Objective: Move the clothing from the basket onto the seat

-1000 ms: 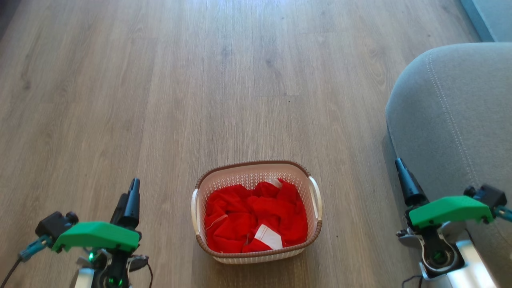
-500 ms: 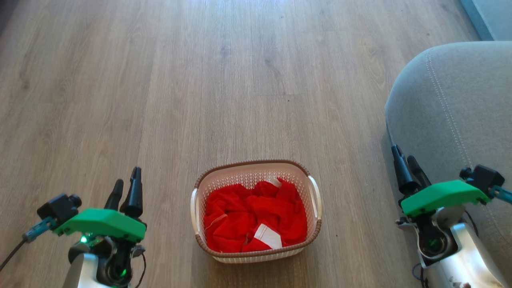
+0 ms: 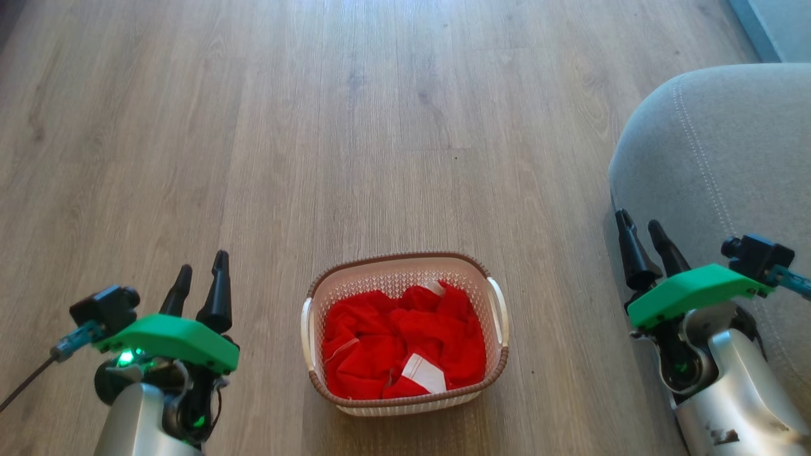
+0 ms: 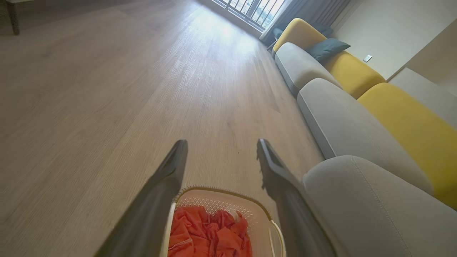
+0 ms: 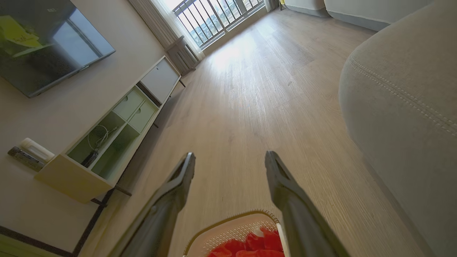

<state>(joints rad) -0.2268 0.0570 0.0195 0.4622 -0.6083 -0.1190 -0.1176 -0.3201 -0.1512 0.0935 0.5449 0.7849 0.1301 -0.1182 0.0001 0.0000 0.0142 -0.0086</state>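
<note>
We see the basket (image 3: 405, 271) standing on the wooden floor (image 3: 253, 126) in the lower middle of the head view. The clothing (image 3: 386, 354) lies crumpled inside it, bright red with a white patch by the near wall, filling it almost from side to side. The seat (image 3: 728, 158) is off to the right, its rounded corner near the basket but apart from it, with bare floor between them. The left gripper (image 3: 203, 263) hangs over the floor to the left of the basket, its two fingers spread and holding nothing. The right gripper (image 3: 637, 220) hangs just beside the seat's edge, its fingers likewise parted and empty. In both wrist views we look between the separated fingers and find the basket's far rim and red fabric at the bottom. Neither gripper touches the basket or the clothing.
</note>
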